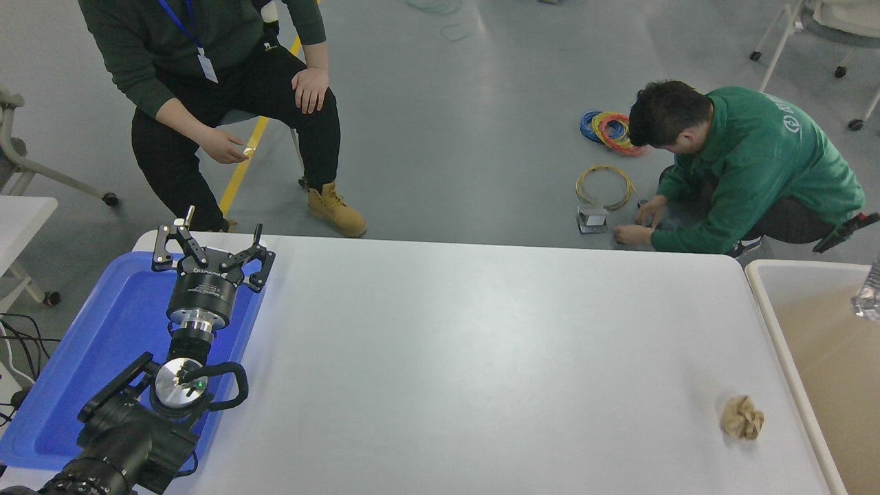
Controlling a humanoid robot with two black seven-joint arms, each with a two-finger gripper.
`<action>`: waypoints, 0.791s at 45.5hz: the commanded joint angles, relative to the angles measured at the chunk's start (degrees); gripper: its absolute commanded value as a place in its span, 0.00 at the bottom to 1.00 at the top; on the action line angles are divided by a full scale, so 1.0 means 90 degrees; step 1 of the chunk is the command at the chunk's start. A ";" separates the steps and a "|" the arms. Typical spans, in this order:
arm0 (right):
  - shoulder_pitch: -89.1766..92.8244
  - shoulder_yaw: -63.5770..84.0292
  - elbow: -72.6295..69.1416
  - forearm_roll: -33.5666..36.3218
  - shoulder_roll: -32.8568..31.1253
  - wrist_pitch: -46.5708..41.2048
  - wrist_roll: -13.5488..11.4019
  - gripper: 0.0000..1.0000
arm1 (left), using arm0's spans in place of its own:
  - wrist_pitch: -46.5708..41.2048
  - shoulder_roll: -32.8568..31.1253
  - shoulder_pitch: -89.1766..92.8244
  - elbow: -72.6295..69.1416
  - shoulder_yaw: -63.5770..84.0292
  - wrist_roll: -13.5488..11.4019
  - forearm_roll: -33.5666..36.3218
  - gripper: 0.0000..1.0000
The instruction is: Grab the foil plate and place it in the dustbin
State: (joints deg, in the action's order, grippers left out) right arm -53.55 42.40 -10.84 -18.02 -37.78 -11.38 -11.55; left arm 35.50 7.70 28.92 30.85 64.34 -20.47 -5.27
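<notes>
Only a small silver corner of the foil plate [870, 297] shows at the right edge of the picture, over the dustbin [766, 306]. The dustbin has a cream-white rim and a beige inside and stands past the table's right end. My right gripper is out of view. My left gripper [210, 242] is parked at the lower left over a blue tray, open and empty.
A flat blue tray [89, 357] lies on the table's left end. A crumpled brown paper ball [742, 417] lies at the front right of the white table [481, 357]. One person sits beyond the far left edge. Another crouches on the floor at the far right.
</notes>
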 commanded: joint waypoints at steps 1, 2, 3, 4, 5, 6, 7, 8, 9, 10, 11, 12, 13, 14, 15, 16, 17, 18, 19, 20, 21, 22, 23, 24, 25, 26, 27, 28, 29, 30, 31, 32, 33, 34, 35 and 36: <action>0.0882 -0.0814 0.0042 0.0000 0.0125 0.0620 -0.0015 0.00 | 0.0001 -0.0006 0.0000 0.0000 0.0000 -0.0001 0.0000 1.00; 0.0911 -0.0824 0.0042 0.0000 0.0135 0.0629 -0.0015 0.00 | 0.0001 0.0004 0.0000 0.0000 0.0000 -0.0001 0.0000 1.00; 0.0950 -0.0834 0.0042 0.0000 0.0135 0.0639 -0.0015 0.00 | 0.0001 -0.0006 0.0000 0.0000 0.0000 -0.0001 0.0000 1.00; 0.0979 -0.0844 0.0042 0.0000 0.0135 0.0639 -0.0006 0.00 | 0.0001 0.0004 0.0000 0.0000 0.0000 -0.0001 0.0000 1.00; 0.1009 -0.0854 0.0042 0.0000 0.0144 0.0649 -0.0005 0.00 | 0.0001 -0.0006 0.0000 0.0000 0.0000 -0.0001 0.0000 1.00; 0.1038 -0.0854 0.0042 0.0000 0.0144 0.0659 -0.0005 0.00 | 0.0001 -0.0006 0.0000 0.0000 0.0000 -0.0001 0.0000 1.00; 0.1058 -0.0854 0.0042 0.0000 0.0154 0.0659 -0.0005 0.00 | 0.0001 -0.0006 0.0000 0.0000 0.0000 -0.0001 0.0000 1.00; 0.1077 -0.0863 0.0042 0.0000 0.0174 0.0668 -0.0005 0.00 | 0.0001 -0.0006 0.0000 0.0000 0.0000 -0.0001 0.0000 1.00; 0.1097 -0.0883 0.0042 0.0000 0.0193 0.0698 0.0004 0.00 | 0.0001 -0.0006 0.0000 0.0000 0.0000 -0.0001 0.0000 1.00; 0.1116 -0.0893 0.0042 0.0000 0.0222 0.0737 0.0004 0.00 | 0.0001 -0.0006 0.0000 0.0000 0.0000 -0.0001 0.0000 1.00; 0.1145 -0.0912 0.0042 0.0000 0.0242 0.0776 0.0014 0.00 | 0.0001 0.0004 0.0000 0.0000 0.0000 -0.0001 0.0000 1.00; 0.1165 -0.0932 0.0042 0.0000 0.0271 0.0815 0.0014 0.00 | 0.0001 -0.0006 0.0000 0.0000 0.0000 -0.0001 0.0000 1.00; 0.1175 -0.0932 0.0042 0.0000 0.0281 0.0854 0.0014 0.00 | 0.0001 -0.0006 -0.0010 0.0000 0.0000 -0.0001 0.0000 1.00; 0.1194 -0.0942 0.0042 0.0000 0.0301 0.0883 0.0014 0.00 | 0.0001 -0.0006 0.0000 0.0000 0.0000 -0.0001 0.0000 1.00; 0.1194 -0.0942 0.0042 0.0000 0.0310 0.0903 0.0014 0.00 | 0.0001 -0.0006 -0.0010 0.0000 0.0000 -0.0001 0.0000 1.00; 0.1194 -0.0942 0.0042 0.0000 0.0320 0.0913 0.0014 0.00 | 0.0001 -0.0006 0.0000 0.0000 0.0000 -0.0001 0.0000 1.00; 0.1194 -0.0942 0.0042 0.0000 0.0330 0.0922 0.0014 0.00 | 0.0001 0.0004 0.0000 0.0000 0.0000 -0.0001 0.0000 1.00; 0.1194 -0.0942 0.0042 0.0000 0.0330 0.0922 0.0014 0.00 | 0.0001 -0.0006 0.0000 0.0000 0.0000 -0.0001 0.0000 1.00; 0.1194 -0.0942 0.0042 0.0000 0.0349 0.0932 0.0014 0.00 | 0.0001 0.0004 -0.0010 0.0000 0.0000 -0.0001 0.0000 1.00; 0.1194 -0.0942 0.0042 0.0000 0.0369 0.0932 0.0014 0.00 | 0.0001 0.0004 0.0000 0.0000 0.0000 -0.0001 0.0000 1.00; 0.1204 -0.0942 0.0042 0.0000 0.0388 0.0942 0.0024 0.00 | 0.0001 -0.0006 0.0000 0.0000 0.0000 -0.0001 0.0000 1.00; 0.1204 -0.0942 0.0042 0.0000 0.0408 0.0942 0.0024 0.00 | 0.0001 0.0004 0.0000 0.0000 0.0000 -0.0001 0.0000 1.00; 0.1224 -0.0942 0.0042 0.0000 0.0418 0.0952 0.0024 0.00 | 0.0001 -0.0006 0.0000 0.0000 0.0000 -0.0001 0.0000 1.00; 0.1233 -0.0942 0.0042 0.0000 0.0418 0.0971 0.0024 0.00 | 0.0001 -0.0006 0.0000 0.0000 0.0000 -0.0001 0.0000 1.00; 0.1253 -0.0942 0.0042 0.0000 0.0428 0.0991 0.0024 0.00 | 0.0001 0.0004 0.0000 0.0000 0.0000 -0.0001 0.0000 1.00; 0.1263 -0.0942 0.0042 0.0000 0.0437 0.1000 0.0024 0.00 | 0.0001 -0.0006 0.0000 0.0000 0.0000 -0.0001 0.0000 1.00; 0.1263 -0.0942 0.0042 0.0000 0.0457 0.1001 0.0024 0.00 | 0.0001 0.0004 0.0000 0.0000 0.0000 -0.0001 0.0000 1.00; 0.1273 -0.0942 0.0042 0.0000 0.0476 0.1001 0.0024 0.00 | 0.0001 -0.0006 0.0000 0.0000 0.0000 -0.0001 0.0000 1.00; 0.1292 -0.0942 0.0042 0.0000 0.0486 0.1001 0.0024 0.00 | 0.0001 -0.0006 0.0000 0.0000 0.0000 -0.0001 0.0000 1.00; 0.1302 -0.0942 0.0042 0.0000 0.0486 0.1010 0.0024 0.00 | 0.0001 -0.0006 0.0000 0.0000 0.0000 -0.0001 0.0000 1.00; 0.1312 -0.0942 0.0042 0.0000 0.0486 0.1010 0.0034 0.00 | 0.0001 -0.0006 0.0000 0.0000 0.0000 -0.0001 0.0000 1.00; 0.1321 -0.0942 0.0042 0.0009 0.0486 0.1010 0.0034 0.00 | 0.0001 -0.0006 0.0000 0.0000 0.0000 -0.0001 0.0000 1.00; 0.1331 -0.0942 0.0042 0.0000 0.0486 0.1010 0.0034 0.00 | 0.0001 -0.0006 0.0000 0.0000 0.0000 -0.0001 0.0000 1.00; 0.1331 -0.0942 0.0042 0.0000 0.0486 0.1010 0.0034 0.00 | 0.0001 0.0004 0.0000 0.0000 0.0000 -0.0001 0.0000 1.00; 0.1331 -0.0942 0.0042 0.0009 0.0486 0.1010 0.0034 0.00 | 0.0001 0.0004 0.0000 0.0000 0.0000 -0.0001 0.0000 1.00; 0.1331 -0.0942 0.0042 0.0000 0.0486 0.1010 0.0034 0.00 | 0.0001 0.0004 0.0000 0.0000 0.0000 -0.0001 0.0000 1.00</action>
State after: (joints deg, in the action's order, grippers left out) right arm -42.46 34.16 -10.47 -18.02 -34.01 -2.88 -11.34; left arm 35.52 7.68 28.90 30.85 64.34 -20.47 -5.27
